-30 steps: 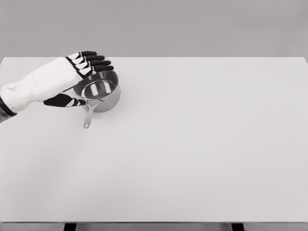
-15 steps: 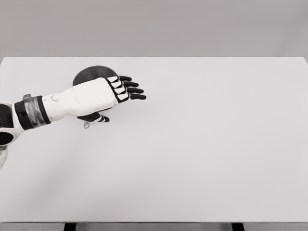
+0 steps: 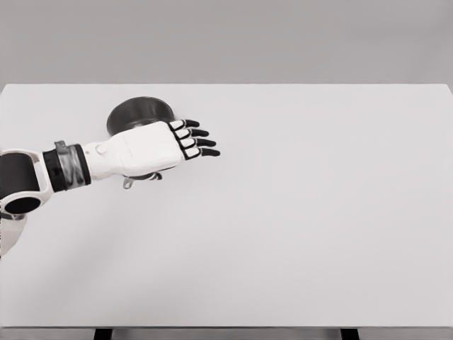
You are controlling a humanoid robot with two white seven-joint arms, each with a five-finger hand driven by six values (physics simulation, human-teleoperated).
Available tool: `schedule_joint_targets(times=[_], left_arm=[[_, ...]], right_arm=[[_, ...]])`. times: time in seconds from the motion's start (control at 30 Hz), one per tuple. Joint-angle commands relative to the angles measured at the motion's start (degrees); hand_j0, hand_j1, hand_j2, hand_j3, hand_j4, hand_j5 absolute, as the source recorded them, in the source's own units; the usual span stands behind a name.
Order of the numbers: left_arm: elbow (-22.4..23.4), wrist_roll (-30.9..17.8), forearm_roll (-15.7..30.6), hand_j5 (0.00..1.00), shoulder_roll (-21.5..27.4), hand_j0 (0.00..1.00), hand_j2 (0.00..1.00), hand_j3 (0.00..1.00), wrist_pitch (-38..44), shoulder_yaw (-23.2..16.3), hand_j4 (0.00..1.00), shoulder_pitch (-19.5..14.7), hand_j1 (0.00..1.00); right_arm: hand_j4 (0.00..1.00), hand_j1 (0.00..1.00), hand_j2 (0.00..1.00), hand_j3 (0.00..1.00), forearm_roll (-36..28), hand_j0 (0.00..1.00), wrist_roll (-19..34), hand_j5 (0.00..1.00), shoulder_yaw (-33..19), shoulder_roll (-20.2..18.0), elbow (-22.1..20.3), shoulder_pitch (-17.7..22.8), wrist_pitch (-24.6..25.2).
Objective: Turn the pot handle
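Head view shows the robot's left hand [image 3: 152, 147] lying palm-down across the near side of a metal pot [image 3: 138, 112] at the far left of a white table [image 3: 297, 227]. Its four fingers [image 3: 200, 142] stretch out flat toward the right, slightly spread and grasping nothing. Only the handle's tip [image 3: 127, 184] peeks from beneath the wrist.

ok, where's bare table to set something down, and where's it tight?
Bare: everything right of the left robot hand out to the table's right edge, plus the whole near strip along the front edge. Tight: far left, where the hand reaches over the pot and covers most of its handle.
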Motion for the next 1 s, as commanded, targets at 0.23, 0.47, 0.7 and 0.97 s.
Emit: schedule_joint_targets(times=[0.23, 0.47, 0.7, 0.97], left_arm=[[0.1, 0.0, -7.0, 1.00, -0.6, 1.00, 1.00, 1.00, 0.2, -1.7, 1.00, 0.1, 1.00], [0.1, 0.0, -8.9, 1.00, 0.0, 1.00, 1.00, 1.00, 0.2, -1.6, 1.00, 0.6, 1.00], [0.7, 0.0, -10.7, 1.00, 0.4, 1.00, 1.00, 1.00, 0.2, -1.0, 1.00, 0.5, 1.00], [1.2, 0.0, -11.5, 1.00, 0.5, 1.00, 1.00, 1.00, 0.2, -1.1, 1.00, 0.7, 1.00]], right_arm=[[1.00, 1.00, 1.00, 1.00, 0.0, 1.00, 0.0, 1.00, 0.0, 0.0, 0.0, 0.0, 0.0], [1.00, 1.00, 1.00, 1.00, 0.0, 1.00, 0.0, 1.00, 0.0, 0.0, 0.0, 0.0, 0.0], [1.00, 1.00, 1.00, 1.00, 0.0, 1.00, 0.0, 1.00, 0.0, 0.0, 0.0, 0.0, 0.0], [1.00, 1.00, 1.00, 1.00, 0.0, 1.00, 0.0, 1.00, 0.1, 0.0, 0.0, 0.0, 0.0]])
